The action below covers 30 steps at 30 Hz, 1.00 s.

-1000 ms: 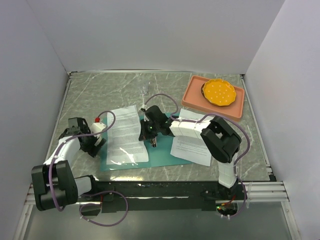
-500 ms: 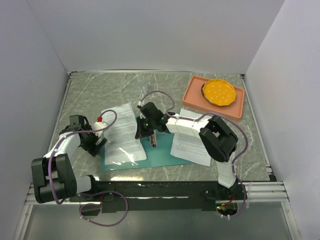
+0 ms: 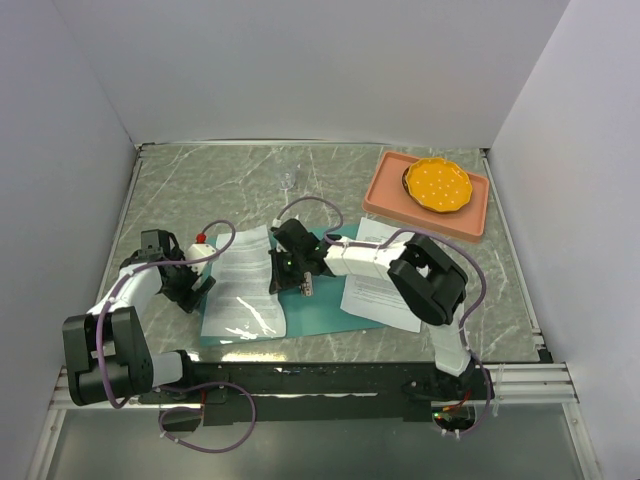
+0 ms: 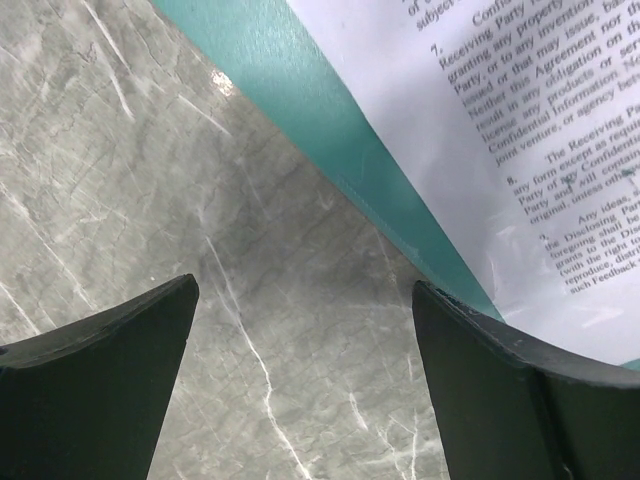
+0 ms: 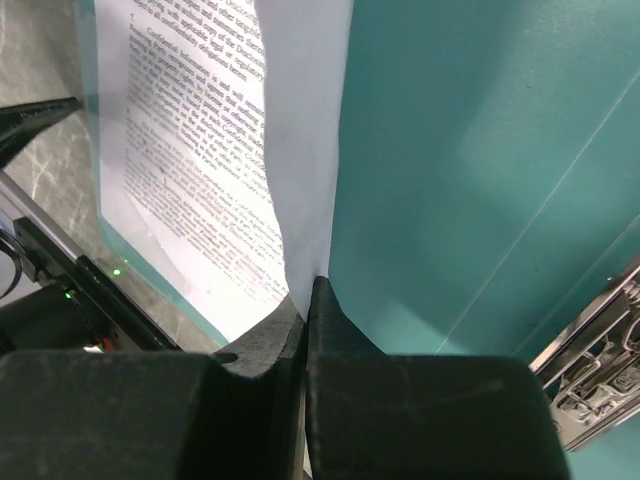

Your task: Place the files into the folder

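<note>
Right gripper [image 5: 305, 300]: jaws closed, pinching the right edge of the first sheet [image 5: 190, 140]. I see the white paper run straight into the seam between the two dark fingers. In my overhead view this gripper [image 3: 283, 272] sits over the middle of the folder [image 3: 325, 310], with the arm reaching in from the right.

First sheet, overhead [image 3: 240, 290]: printed with dense black text. It lies over the left half of the teal folder, and its far end reaches past the folder onto the table [image 3: 200, 190].

Metal clip [image 5: 590, 375]: at the folder's spine, just right of the closed fingers.

Left gripper [image 4: 305, 290]: jaws spread wide, holding nothing. Only grey marble shows between the two fingers. The folder's teal edge and the sheet on it cross the upper right of this view, passing behind the right-hand fingertip. From overhead, this gripper [image 3: 197, 290] sits low beside the folder's left edge.

Second sheet [image 3: 385, 290]: flat, to the right of the clip. Its left part overlaps the folder and the rest lies on the table, partly hidden by the right arm.

Pink tray [image 3: 385, 200]: at the far right of the table, well apart from the folder. It carries an orange dish [image 3: 437, 185].
</note>
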Each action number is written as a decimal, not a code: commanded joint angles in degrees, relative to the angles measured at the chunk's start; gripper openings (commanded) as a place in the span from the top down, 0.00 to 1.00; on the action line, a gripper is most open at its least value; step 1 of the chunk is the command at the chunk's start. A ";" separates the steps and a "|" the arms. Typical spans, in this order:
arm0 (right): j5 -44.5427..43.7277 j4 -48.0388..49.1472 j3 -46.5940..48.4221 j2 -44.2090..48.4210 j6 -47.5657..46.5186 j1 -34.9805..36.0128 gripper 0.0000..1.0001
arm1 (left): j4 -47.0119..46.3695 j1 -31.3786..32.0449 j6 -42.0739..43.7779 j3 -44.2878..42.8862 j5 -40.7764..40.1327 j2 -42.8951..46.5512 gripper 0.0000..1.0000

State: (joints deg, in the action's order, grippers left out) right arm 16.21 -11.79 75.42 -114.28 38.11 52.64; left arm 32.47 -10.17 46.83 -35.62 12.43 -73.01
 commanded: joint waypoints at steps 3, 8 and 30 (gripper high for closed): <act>1.98 0.72 2.89 -0.24 -4.52 0.71 1.00 | 1.28 1.21 -1.21 0.29 -0.12 -1.26 0.04; 2.86 -4.28 5.88 -0.33 -11.03 -1.04 1.00 | 0.67 1.21 -2.09 -0.07 -0.21 -1.08 0.04; 10.77 -4.82 3.86 1.08 -14.73 -2.37 1.00 | -2.32 1.21 -7.89 -2.79 -2.76 -4.86 0.03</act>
State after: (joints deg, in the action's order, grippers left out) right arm 24.60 -16.86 78.59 -114.48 24.34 49.74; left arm 31.86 -9.28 39.42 -38.28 10.26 -76.66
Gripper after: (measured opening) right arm 0.008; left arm 0.968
